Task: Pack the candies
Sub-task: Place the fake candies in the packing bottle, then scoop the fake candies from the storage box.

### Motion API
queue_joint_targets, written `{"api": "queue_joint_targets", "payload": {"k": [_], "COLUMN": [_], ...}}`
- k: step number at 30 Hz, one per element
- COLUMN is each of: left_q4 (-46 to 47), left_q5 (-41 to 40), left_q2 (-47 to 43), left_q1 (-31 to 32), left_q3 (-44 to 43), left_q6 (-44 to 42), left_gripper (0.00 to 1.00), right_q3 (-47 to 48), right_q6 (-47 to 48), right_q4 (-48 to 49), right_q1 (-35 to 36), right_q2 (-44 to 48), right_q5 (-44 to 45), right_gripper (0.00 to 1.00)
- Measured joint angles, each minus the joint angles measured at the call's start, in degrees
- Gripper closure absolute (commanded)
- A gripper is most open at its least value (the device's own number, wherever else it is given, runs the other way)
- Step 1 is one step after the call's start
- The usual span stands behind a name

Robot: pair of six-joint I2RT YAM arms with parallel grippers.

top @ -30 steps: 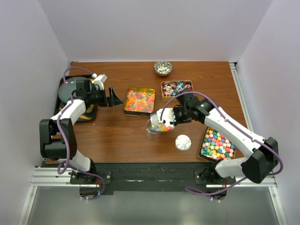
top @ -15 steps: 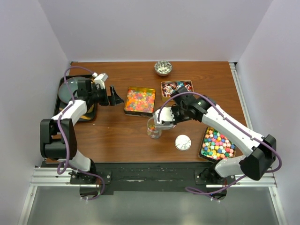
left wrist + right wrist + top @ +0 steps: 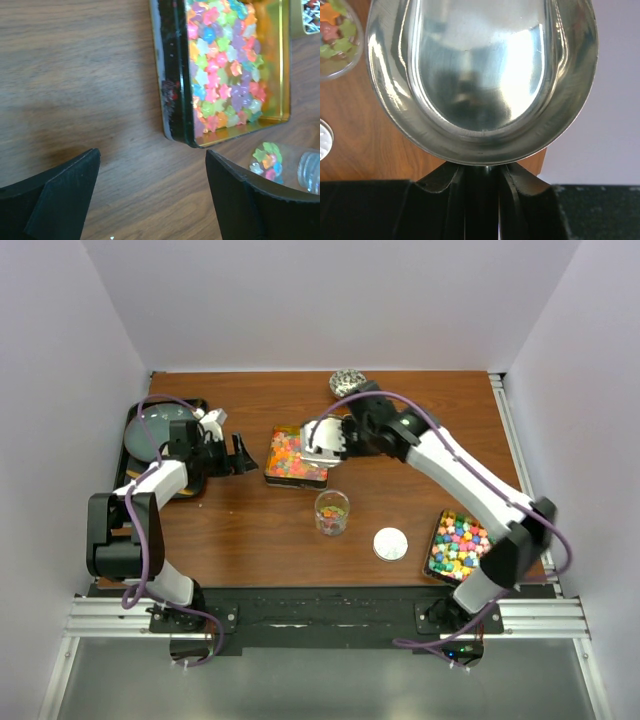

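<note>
While the right tool [image 3: 481,172] is clamping the handle of a shiny metal scoop [image 3: 480,85] over the tin [image 3: 170,75], the left tool [image 3: 152,200] is hanging with its jaws spread above the worktop [image 3: 75,75] beside it. Candies [image 3: 225,65] are filling the tin; a few are sitting in the clear cup [image 3: 332,512].

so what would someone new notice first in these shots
The shiny empty metal scoop gripped in the right claw, hovering at the right edge of the gold tin of star candies mid-table. Then the clear cup with a few candies nearer, and bright cube sweets near right.
</note>
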State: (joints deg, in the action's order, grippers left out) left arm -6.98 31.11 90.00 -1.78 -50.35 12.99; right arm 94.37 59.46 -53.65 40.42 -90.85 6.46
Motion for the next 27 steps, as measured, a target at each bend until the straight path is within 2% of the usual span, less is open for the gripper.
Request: {"api": "queue_joint_targets", "payload": {"k": [8,9,11,12,18,27], "left_q4": [0.5,0.6,0.7,0.7,0.5,1.8], "left_q5": [-3.7,-4.1,-4.8,-5.0,-5.4,-4.3], "left_q2": [0.9,1.5,2.9,3.8,9.0,10.5], "left_q1": [0.7,1.1,1.8,2.2,3.7,3.7], "left_q3": [0.0,0.0,0.0,-0.2,-1.9,-2.1], "left_q6": [0.0,0.0,0.0,0.0,0.0,0.1], "left_gripper": [0.41,0.47,0.54,0.63,0.63,0.62], "right_q3": [19.0,21.8,26.7,28.5,33.3,39.0], "right_q6": [-0.5,-0.4,-0.1,0.2,3.0,5.4], "right_q4": [-3.6,-4.8,-7.1,-8.2,-14.8,-21.5], "right_q1": [-0.9,-1.0,-1.1,-1.1,-1.1,-1.1], "right_q2": [-24.2,-26.6,-30.2,-31.5,-32.9,-37.8], "right_q5": [3.1,3.3,4.1,4.6,7.1,10.8], "right_gripper": [1.0,1.0,1.0,1.0,1.0,1.0]}}
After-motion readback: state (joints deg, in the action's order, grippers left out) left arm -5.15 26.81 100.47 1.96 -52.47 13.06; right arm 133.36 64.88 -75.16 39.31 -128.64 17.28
